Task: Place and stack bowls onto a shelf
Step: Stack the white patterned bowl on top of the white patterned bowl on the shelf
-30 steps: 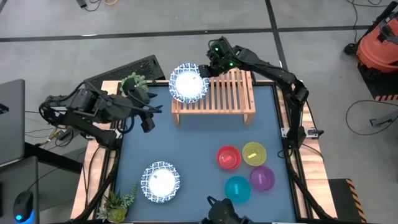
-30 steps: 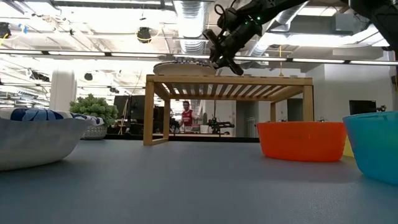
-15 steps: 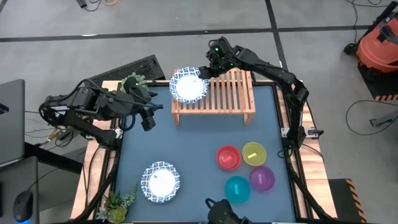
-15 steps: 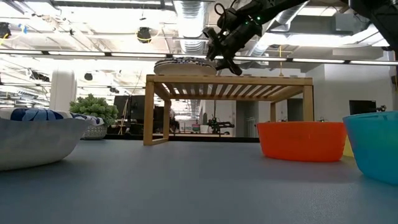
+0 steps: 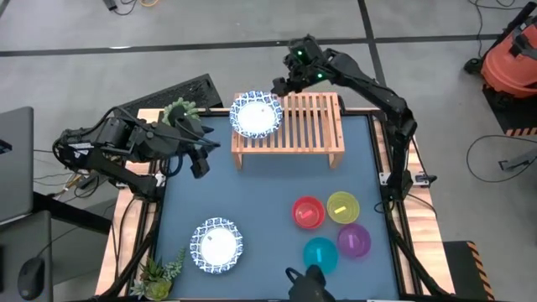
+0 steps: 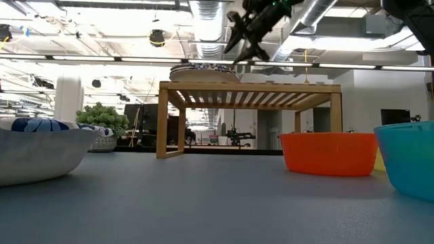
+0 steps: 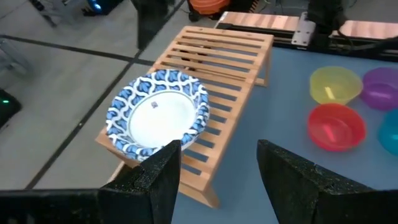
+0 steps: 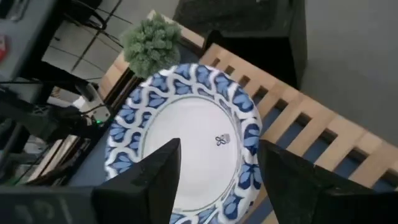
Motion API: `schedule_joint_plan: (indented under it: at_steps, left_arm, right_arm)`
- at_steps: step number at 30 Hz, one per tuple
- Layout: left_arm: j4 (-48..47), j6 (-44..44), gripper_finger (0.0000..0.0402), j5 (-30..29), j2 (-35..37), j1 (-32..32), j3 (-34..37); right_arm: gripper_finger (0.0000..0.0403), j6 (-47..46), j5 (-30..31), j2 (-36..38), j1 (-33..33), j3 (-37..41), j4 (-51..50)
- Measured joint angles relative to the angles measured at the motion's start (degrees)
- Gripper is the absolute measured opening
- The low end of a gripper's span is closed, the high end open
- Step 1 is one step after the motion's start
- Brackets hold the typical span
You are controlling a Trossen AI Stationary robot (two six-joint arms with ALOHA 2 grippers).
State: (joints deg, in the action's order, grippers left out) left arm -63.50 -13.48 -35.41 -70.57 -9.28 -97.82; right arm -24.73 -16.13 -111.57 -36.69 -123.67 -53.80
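A white bowl with a blue patterned rim (image 5: 256, 114) (image 8: 186, 143) rests by its base on the left end of the light-wood shelf (image 5: 306, 126) (image 6: 251, 91). My right gripper (image 5: 278, 87) (image 6: 245, 47) (image 8: 217, 148) hangs open just above the bowl's far right rim, touching nothing. My left gripper (image 5: 200, 158) (image 7: 219, 146) waits open over the table's left side, left of the shelf. A second patterned bowl (image 5: 216, 244) sits on the table near the front left. The red (image 5: 308, 211), yellow (image 5: 342, 205), purple (image 5: 353, 240) and teal (image 5: 320, 254) bowls stand at the front right.
A small green plant (image 5: 182, 112) stands just left of the shelf, and another (image 5: 159, 273) at the front left corner. A dark box (image 5: 168, 92) lies beyond the far left edge. The shelf's slats to the right of the bowl (image 5: 315, 117) are bare.
My right gripper has opened, let go of the patterned bowl's rim, and risen up and toward the table's far edge. The bowl stays on the shelf's left end.
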Motion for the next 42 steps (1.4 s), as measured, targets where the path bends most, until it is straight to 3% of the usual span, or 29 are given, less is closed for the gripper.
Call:
schedule_joint_plan:
  at_steps: [7,12,15,19,28,42]
  left_arm:
    - [-0.2,-3.9,0.0196,8.5,1.0,-0.1,0.0]
    - [-0.1,-7.7,0.0196,15.1,2.1,-2.3,0.0]
    - [0.1,-10.9,0.0197,15.9,3.7,-3.9,0.0]
    - [1.6,-14.3,0.0197,13.4,6.8,-5.2,0.0]
    - [4.0,-16.0,0.0196,-2.7,16.1,-6.1,0.0]
    - [-0.2,-21.6,0.0196,-3.7,20.2,-6.1,-0.1]
  right_arm:
    - [0.0235,5.0,0.5,0.2,9.1,-9.0,-11.5]
    - [0.0235,6.2,6.6,-0.4,20.8,-8.7,-13.8]
    - [0.0234,5.7,11.9,-1.1,28.1,-7.3,-11.9]
    - [0.0234,2.6,16.4,-1.3,36.1,-2.8,-5.6]
    - [0.0234,-8.3,20.2,-1.2,44.7,10.2,13.0]
    - [0.0234,-22.2,27.4,-1.2,49.9,31.4,35.1]
